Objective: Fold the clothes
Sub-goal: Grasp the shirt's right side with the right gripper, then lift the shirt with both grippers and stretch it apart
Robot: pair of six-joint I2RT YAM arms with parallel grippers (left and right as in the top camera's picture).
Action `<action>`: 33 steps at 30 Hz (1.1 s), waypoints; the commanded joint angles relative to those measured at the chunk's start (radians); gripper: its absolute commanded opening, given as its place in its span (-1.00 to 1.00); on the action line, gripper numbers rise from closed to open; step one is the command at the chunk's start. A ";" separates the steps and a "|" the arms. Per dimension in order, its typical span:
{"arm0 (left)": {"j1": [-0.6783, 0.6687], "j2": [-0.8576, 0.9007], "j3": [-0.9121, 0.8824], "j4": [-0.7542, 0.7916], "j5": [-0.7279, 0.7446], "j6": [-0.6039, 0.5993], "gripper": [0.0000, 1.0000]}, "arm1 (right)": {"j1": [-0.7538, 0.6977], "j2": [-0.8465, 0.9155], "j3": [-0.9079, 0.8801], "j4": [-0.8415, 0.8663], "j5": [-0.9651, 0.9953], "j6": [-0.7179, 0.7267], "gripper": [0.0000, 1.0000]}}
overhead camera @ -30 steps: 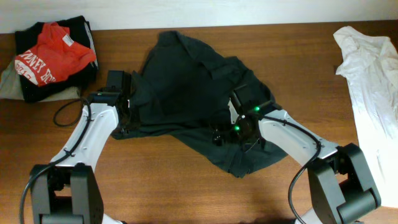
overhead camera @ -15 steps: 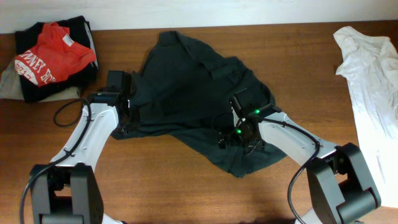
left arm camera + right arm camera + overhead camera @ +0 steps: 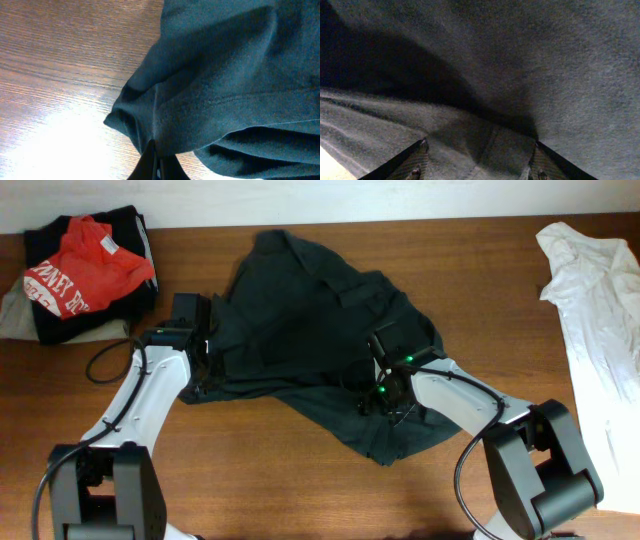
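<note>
A dark garment (image 3: 310, 330) lies crumpled across the middle of the wooden table. My left gripper (image 3: 197, 375) is at its left edge and is shut on a fold of the dark cloth (image 3: 165, 115); the fingertips (image 3: 156, 159) pinch the hem well above the wood. My right gripper (image 3: 385, 395) rests on the garment's lower right part with its jaws (image 3: 477, 160) partly open and closing, and dark cloth (image 3: 485, 75) fills the space between and beyond the fingers.
A pile of clothes with a red shirt (image 3: 85, 270) on top sits at the back left. A white garment (image 3: 595, 310) lies along the right edge. A black cable (image 3: 105, 360) loops on the table near the left arm.
My right gripper has shifted slightly to the right over the garment. The left arm and the cloth it holds have stayed put.
</note>
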 commanded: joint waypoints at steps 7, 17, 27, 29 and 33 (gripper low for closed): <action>0.006 -0.027 0.019 0.002 0.007 -0.013 -0.98 | -0.064 0.006 -0.007 -0.010 0.002 0.010 0.11; 0.006 -0.027 0.019 0.002 0.006 -0.013 -0.98 | -0.064 0.009 -0.022 0.003 -0.022 0.013 -0.33; 0.006 -0.031 0.024 -0.006 0.007 -0.013 -0.99 | -0.074 -0.024 0.005 -0.028 -0.018 0.017 -0.92; 0.006 -0.052 0.042 -0.031 0.007 -0.013 -0.99 | -0.085 -0.070 0.042 -0.083 -0.018 0.016 -0.92; 0.006 -0.197 0.110 -0.081 0.007 -0.013 -0.99 | -0.117 -0.225 0.136 -0.199 -0.017 0.016 -0.92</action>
